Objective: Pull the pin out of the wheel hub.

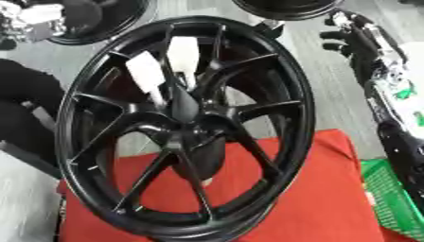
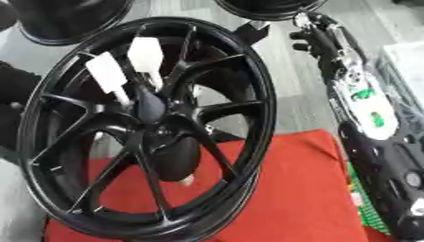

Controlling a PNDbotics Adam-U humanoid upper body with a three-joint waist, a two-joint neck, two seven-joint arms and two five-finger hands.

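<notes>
While the black wheel hub (image 1: 186, 127) stands tilted on the red table (image 1: 323, 198), two white pins (image 1: 147, 73) jut from its spokes. Right hand (image 2: 319, 40) hovers beyond the rim, fingers open and empty; the left hand is partly seen at the top left.

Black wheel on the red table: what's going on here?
A black multi-spoke alloy wheel stands on edge on the red tabletop. Two white flat-headed pins stick out near its hub, neither being touched. The robot's right arm runs along the view's right side, with its right hand up beyond the rim, fingers open and holding nothing. The left hand is partly visible at the top left. Pulling has not started.
</notes>
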